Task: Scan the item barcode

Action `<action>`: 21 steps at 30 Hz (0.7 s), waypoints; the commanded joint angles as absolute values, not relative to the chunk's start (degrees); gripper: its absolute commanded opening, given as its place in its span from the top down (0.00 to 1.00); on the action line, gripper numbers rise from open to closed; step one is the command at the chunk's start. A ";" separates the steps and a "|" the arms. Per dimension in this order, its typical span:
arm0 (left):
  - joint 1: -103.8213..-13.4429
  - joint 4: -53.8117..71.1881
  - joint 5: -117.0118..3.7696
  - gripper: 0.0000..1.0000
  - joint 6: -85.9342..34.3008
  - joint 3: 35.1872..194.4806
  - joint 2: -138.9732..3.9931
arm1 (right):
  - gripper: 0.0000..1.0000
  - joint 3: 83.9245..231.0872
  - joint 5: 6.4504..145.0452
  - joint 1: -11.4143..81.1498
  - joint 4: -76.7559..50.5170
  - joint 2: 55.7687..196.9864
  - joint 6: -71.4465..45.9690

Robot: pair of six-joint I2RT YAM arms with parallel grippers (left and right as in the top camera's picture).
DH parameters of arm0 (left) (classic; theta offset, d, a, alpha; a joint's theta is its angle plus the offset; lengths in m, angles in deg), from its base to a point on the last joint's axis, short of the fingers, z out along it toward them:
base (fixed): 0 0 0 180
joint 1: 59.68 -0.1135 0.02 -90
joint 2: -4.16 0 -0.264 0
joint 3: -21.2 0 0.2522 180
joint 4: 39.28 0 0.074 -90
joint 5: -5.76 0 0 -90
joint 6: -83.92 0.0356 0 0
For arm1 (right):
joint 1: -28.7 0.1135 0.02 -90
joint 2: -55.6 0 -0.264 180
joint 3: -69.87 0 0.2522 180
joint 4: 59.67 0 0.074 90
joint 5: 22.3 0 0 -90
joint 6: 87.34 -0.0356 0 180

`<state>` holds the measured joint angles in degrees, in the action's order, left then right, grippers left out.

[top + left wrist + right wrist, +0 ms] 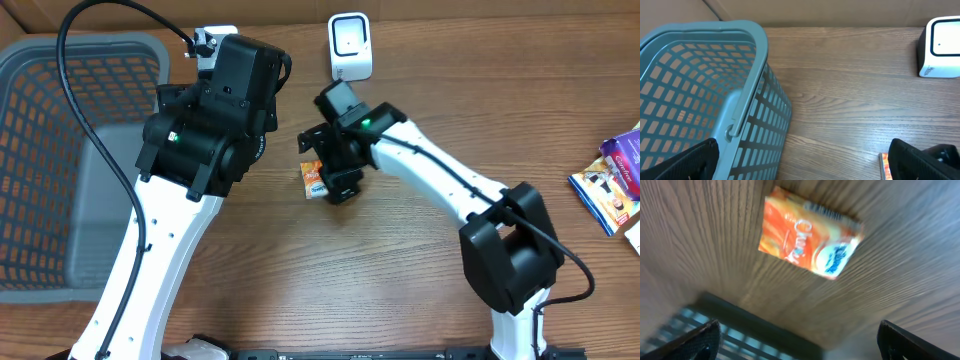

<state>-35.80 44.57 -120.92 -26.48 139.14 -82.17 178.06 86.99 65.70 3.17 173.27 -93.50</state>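
- Right gripper (801, 342): the jaws stand fully apart. Nothing is held between them.
- Right fingers (687, 342): only the two tips show, at the lower corners of the right wrist view. Neither tip touches any object.
- Orange packet (809, 232): it lies flat on the table (400, 280), printed face up. It sits on the near side of the scanner (350, 47), toward the arm bases and slightly left of it. The right gripper hangs directly above the packet, with a gap between the tips and the packet.
- Left gripper (805, 162): the jaws stand fully apart and hold nothing.
- Left fingers (687, 160): both tips show, at the lower corners of the left wrist view; neither touches any object.
- Basket: grey, upright, well to the left of the scanner.
- Scanner: white, upright on the table, apart from both grippers.
- Snack packs (612, 175): several lie far to the right of the scanner, at the table edge.
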 commanded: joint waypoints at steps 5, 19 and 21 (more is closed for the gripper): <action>-36.04 44.54 -121.69 0.00 -25.37 138.81 -82.65 | 0.00 178.50 75.37 68.98 1.34 178.10 -113.50; -36.04 44.54 -121.67 0.00 -25.37 138.81 -82.65 | 0.10 178.50 71.41 68.71 -4.63 184.75 -109.17; -36.04 44.54 -121.67 0.00 -25.37 138.81 -82.65 | 0.31 178.50 72.31 68.71 -3.95 185.51 -108.95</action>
<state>-35.80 44.57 -120.92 -26.48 139.14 -82.19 178.24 72.87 68.84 -4.43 182.71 -108.97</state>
